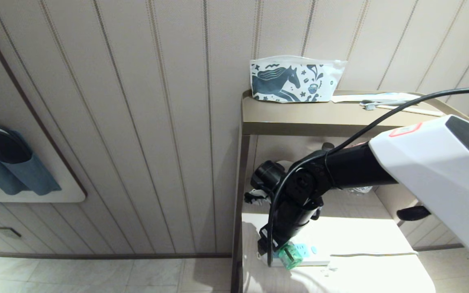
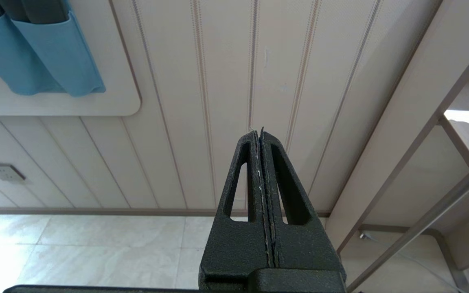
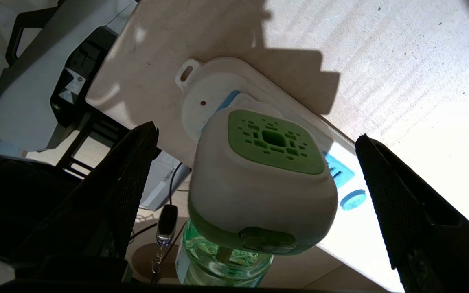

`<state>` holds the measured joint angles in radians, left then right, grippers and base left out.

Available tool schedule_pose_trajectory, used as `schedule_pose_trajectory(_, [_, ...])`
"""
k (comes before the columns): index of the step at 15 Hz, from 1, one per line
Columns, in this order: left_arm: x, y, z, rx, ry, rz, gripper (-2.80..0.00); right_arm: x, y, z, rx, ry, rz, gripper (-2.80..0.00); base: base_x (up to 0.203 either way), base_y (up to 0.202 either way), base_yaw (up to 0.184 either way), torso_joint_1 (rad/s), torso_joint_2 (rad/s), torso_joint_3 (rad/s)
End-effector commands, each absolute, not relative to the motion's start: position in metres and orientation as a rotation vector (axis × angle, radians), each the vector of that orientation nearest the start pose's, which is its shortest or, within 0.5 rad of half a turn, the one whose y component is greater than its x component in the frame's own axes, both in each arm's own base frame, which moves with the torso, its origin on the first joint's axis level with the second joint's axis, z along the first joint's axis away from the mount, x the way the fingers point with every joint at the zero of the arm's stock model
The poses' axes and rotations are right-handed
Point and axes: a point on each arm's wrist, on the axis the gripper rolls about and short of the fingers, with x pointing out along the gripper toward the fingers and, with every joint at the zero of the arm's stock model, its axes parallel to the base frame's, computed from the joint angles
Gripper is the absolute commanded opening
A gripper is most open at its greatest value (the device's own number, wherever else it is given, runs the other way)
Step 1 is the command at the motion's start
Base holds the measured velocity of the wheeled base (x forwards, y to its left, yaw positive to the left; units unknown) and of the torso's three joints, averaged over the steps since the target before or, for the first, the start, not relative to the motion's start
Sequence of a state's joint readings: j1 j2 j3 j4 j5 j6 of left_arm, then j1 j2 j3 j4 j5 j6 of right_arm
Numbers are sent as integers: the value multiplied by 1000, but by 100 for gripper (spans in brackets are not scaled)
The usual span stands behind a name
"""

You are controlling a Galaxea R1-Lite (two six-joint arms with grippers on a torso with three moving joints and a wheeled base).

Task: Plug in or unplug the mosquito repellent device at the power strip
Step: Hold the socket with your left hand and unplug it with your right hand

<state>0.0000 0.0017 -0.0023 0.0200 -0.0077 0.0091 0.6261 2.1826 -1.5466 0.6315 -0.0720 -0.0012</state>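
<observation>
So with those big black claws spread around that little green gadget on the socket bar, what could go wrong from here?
1. The mosquito repellent device sits at the end of the power strip, which lies at the shelf's edge; a pull or push might drag the strip off.
2. The right gripper's fingers stand open, wide of the device; closing off-centre might tilt it in its socket.
3. Its liquid bottle overhangs the edge and might get knocked.
</observation>
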Motion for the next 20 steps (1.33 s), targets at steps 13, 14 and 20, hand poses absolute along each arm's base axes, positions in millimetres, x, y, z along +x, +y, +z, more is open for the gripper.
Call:
schedule_pose_trajectory(13, [-23, 0, 74, 9, 21, -8, -280, 317, 224, 97, -445, 1231, 466, -280, 0, 0, 0, 0, 0, 0])
schedule_pose_trajectory(14, [-23, 0, 74, 9, 19, -8, -280, 317, 223, 97, -448, 1232, 466, -280, 0, 0, 0, 0, 0, 0])
schedule_pose_trajectory(20, [-23, 0, 73, 9, 21, -8, -280, 317, 227, 98, -448, 1225, 474, -280, 0, 0, 0, 0, 0, 0])
